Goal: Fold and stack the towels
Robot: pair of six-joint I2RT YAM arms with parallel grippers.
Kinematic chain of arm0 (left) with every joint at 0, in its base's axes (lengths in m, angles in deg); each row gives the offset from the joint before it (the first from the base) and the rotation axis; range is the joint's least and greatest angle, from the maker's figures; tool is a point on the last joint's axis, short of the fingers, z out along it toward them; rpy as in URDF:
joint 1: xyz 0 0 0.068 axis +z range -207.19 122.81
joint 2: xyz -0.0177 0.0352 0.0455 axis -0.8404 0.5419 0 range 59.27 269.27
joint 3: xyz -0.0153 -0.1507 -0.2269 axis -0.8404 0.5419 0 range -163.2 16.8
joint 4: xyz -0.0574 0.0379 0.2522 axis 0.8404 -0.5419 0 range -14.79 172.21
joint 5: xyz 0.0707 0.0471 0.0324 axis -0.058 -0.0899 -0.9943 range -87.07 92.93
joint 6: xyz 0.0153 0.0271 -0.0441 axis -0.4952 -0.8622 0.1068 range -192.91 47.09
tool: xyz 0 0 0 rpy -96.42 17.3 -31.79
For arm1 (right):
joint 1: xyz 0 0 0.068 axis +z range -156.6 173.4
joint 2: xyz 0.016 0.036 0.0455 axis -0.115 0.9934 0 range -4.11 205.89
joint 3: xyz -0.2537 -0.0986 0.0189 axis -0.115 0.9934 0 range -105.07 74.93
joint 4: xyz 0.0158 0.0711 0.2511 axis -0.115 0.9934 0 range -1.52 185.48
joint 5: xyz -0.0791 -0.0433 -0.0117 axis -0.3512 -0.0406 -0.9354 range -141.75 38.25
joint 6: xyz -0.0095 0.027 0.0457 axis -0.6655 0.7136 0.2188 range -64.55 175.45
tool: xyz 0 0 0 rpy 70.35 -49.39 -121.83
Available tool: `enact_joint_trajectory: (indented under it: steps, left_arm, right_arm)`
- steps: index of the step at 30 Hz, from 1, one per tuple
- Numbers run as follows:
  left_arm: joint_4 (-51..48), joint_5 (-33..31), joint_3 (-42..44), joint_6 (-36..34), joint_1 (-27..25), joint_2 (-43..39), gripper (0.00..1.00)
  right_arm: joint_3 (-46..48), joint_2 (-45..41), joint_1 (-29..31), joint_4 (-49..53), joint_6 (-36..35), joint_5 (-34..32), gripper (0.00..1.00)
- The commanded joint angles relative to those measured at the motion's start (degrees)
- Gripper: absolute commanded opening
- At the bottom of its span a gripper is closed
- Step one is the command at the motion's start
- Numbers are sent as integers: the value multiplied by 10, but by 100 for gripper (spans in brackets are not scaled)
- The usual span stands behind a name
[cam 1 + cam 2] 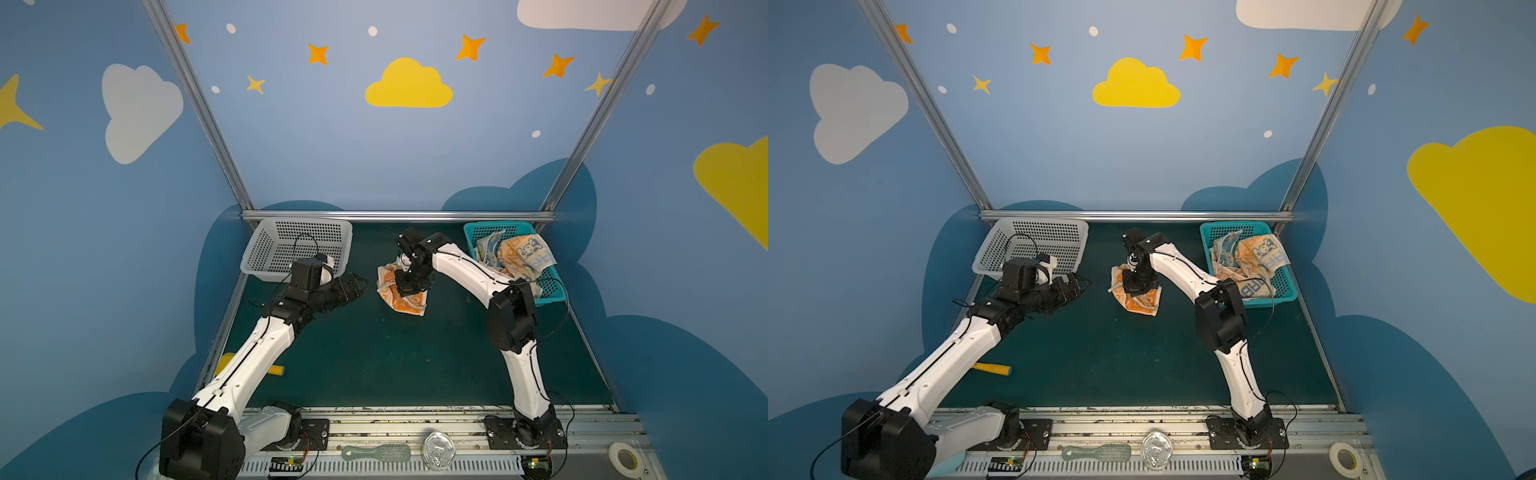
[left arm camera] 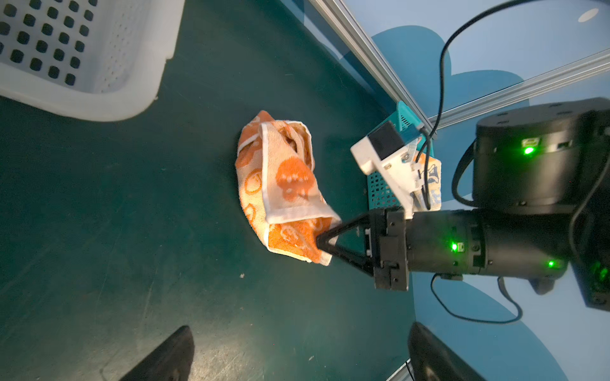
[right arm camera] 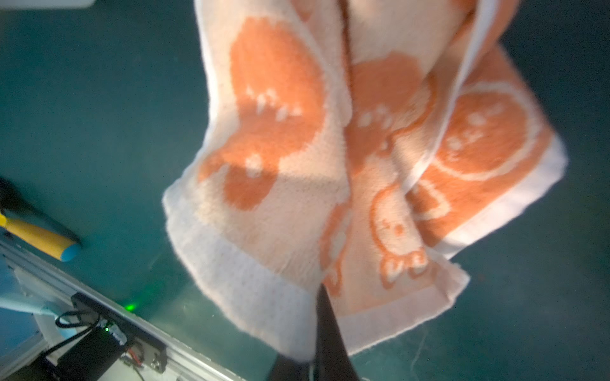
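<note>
**Orange towel held at one corner; second corner not yet taken**

The orange-cream towel (image 1: pixel 411 303) (image 2: pixel 284 184) is found bunched and loosely doubled over on the green mat (image 1: pixel 395 365), near the middle of the work area. It is not spread flat. One deep-orange corner is pinched by the right gripper (image 2: pixel 321 242) (image 1: pixel 405 291), whose jaws are seen drawn together to a point on the cloth, with no gap visible between them. In the right wrist view the cloth (image 3: pixel 280 148) fills the frame directly ahead of the fingers. Whether the pinched corner is raised off the mat cannot be told.

The long axis of the bundle is noted running away from the right gripper's tips, ahead of them and slanting toward the side on which the other arm works. The free end therefore lies at the far end from the pinch.

The left gripper (image 1: pixel 357 286) is observed spread wide and empty, pointed toward the towel, with bare mat between its tips and the cloth. It is the arm nearer the free end.

It is judged that spreading is the step in hand and that a second corner must be taken at the free end by the left gripper.

The other two towels (image 1: pixel 519 253) are recorded heaped in the teal basket (image 1: pixel 494 226), behind the right gripper. The white basket (image 1: pixel 299 226) stands behind the left gripper.
</note>
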Motion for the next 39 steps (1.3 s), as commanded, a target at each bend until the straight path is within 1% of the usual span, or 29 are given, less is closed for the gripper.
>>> enact_joint_trajectory:
  steps: [1,3,6,9,10,12,15,17,19,23,30,32,34,37,39]
  left_arm:
    - [-7,-1,11,0,8,-15,100]
    - [-9,3,13,0,9,-14,100]
    - [-12,5,15,-1,12,-11,100]
    - [-9,4,17,-2,12,-10,100]
    - [-7,5,18,-2,11,-6,100]
    - [-4,11,16,-2,11,4,100]
    - [1,25,11,1,10,22,100]
    - [4,33,10,4,9,27,100]
    - [2,33,9,4,9,25,100]
    - [-6,25,13,-6,9,12,100]
    - [4,35,21,-3,8,23,100]
    - [7,35,23,-2,6,23,100]
    - [10,34,25,-3,3,24,100]
    - [10,36,25,-4,-1,29,100]
    - [10,38,26,-4,-6,34,100]
  right_arm:
    - [5,4,7,4,0,41,20]
    - [16,-2,9,-1,-2,51,35]
    - [45,-32,6,-8,-7,56,48]
    - [103,-78,-8,-35,-5,62,68]
    - [127,-92,-20,-47,2,65,73]
    - [164,-107,-49,-67,23,77,77]
    - [199,-109,-82,-107,49,103,80]
    - [196,-95,-88,-112,56,113,81]
    - [190,-81,-87,-105,66,101,81]
    - [221,-80,-91,-131,91,93,79]
    - [250,-65,-95,-153,109,88,61]
    - [262,-63,-95,-161,115,81,59]
    - [270,-64,-96,-173,117,79,55]
    - [272,-63,-96,-177,119,69,45]
    - [269,-59,-96,-177,117,62,35]
